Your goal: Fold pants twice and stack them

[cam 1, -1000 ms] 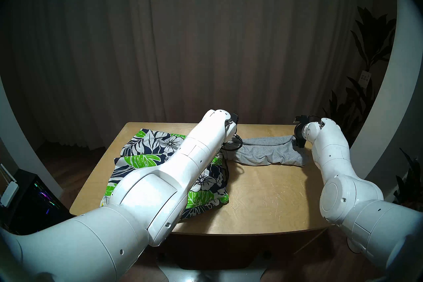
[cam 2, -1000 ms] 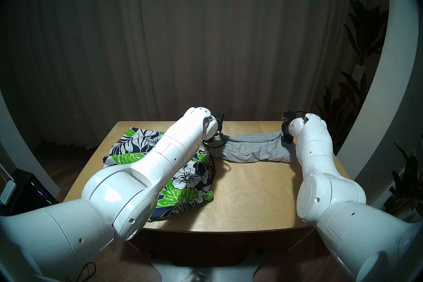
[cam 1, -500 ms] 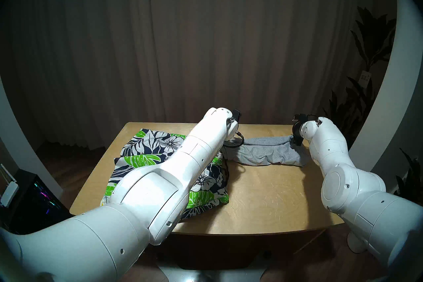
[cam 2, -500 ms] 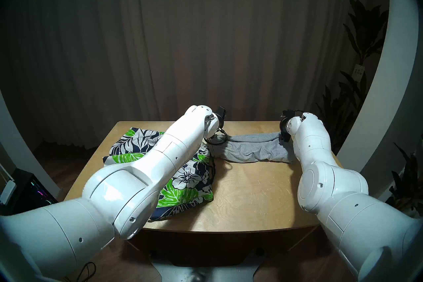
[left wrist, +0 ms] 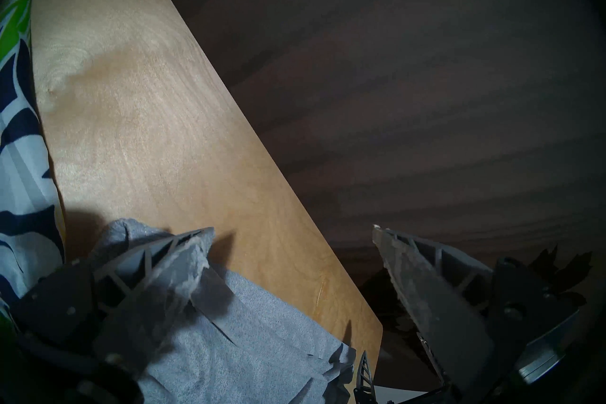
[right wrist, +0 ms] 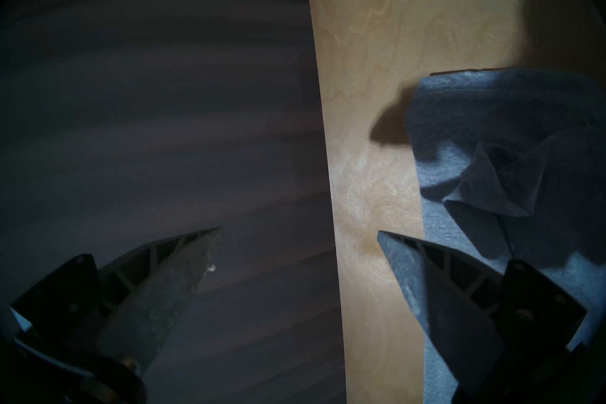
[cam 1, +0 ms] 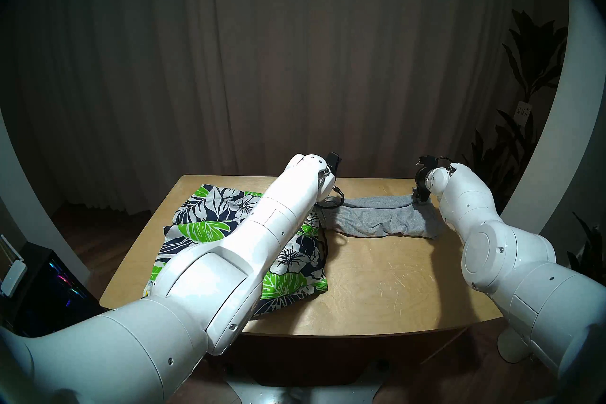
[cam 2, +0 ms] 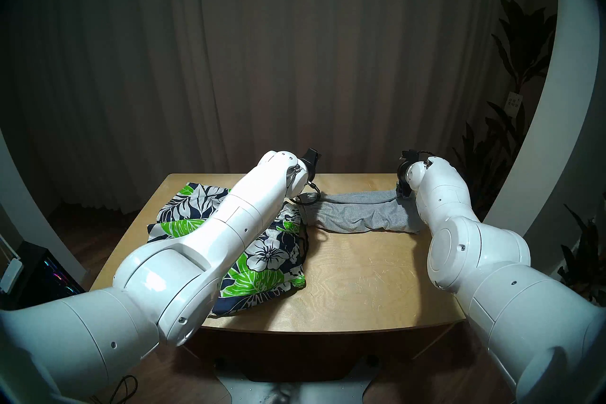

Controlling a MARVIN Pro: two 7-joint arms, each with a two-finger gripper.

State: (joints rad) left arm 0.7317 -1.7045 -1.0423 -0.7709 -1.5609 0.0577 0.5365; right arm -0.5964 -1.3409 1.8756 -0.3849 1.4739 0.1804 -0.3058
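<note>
I see the wooden bench (cam 1: 377,278) carrying both garments. The floral shorts (cam 1: 210,213) — navy with white flowers and green leaves — lie spread on its left half, partly hidden under my left arm. The grey shorts (cam 1: 377,216) lie as a long bunched strip along the far side, right of centre, their left end just beside the floral pair.

Left gripper (left wrist: 293,231) sits at the strip's left end: fingers spread wide apart, one finger (left wrist: 170,249) hovering above the grey cloth, the other over the bench's far edge, nothing clamped.

Right gripper (right wrist: 298,229) sits at the strip's right end — also spread wide, one finger (right wrist: 426,265) over the cloth, the other (right wrist: 177,249) past the bench edge, holding nothing.
</note>
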